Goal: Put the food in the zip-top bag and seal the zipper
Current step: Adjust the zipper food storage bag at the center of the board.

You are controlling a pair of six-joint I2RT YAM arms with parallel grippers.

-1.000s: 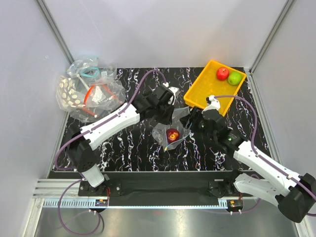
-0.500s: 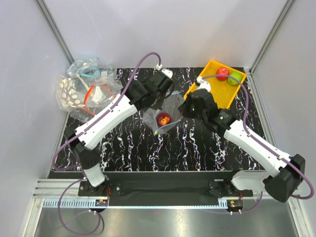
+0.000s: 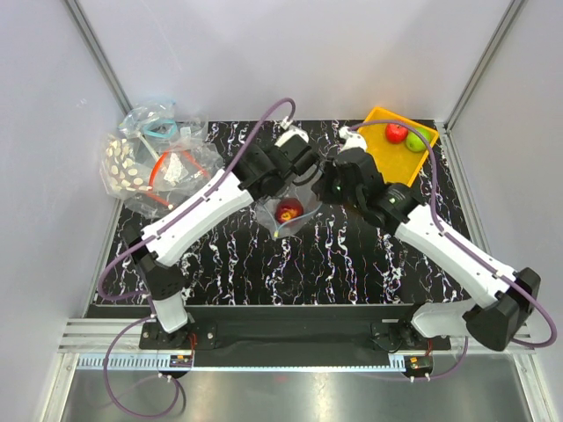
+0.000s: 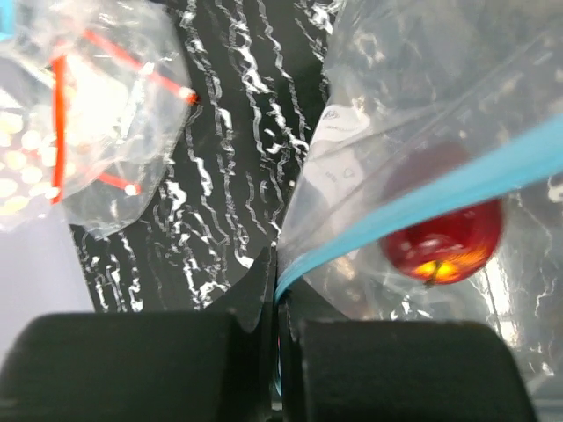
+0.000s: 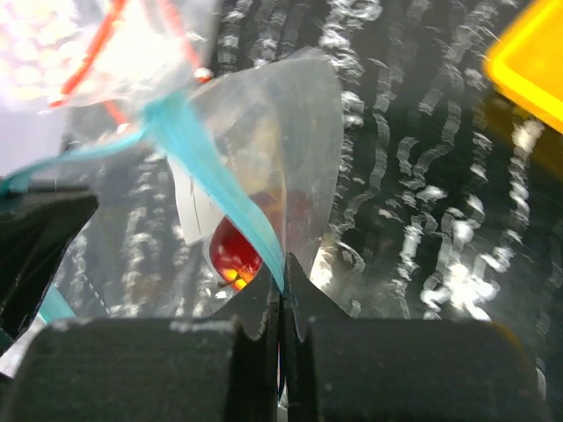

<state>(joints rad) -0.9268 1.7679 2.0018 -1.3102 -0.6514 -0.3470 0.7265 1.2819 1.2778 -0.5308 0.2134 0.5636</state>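
Now the zipper (image 4: 422, 207) stretches left to right.

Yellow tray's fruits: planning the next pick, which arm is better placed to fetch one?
Right, probably: the right hand, shut on the clear plastic bag's teal-blue strip, sits nearest the yellow plastic tray holding the red fruit and green fruit; the left hand also pinches that strip.

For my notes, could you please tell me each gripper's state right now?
Left gripper: shut on the zipper.
Right gripper: shut on the zipper.
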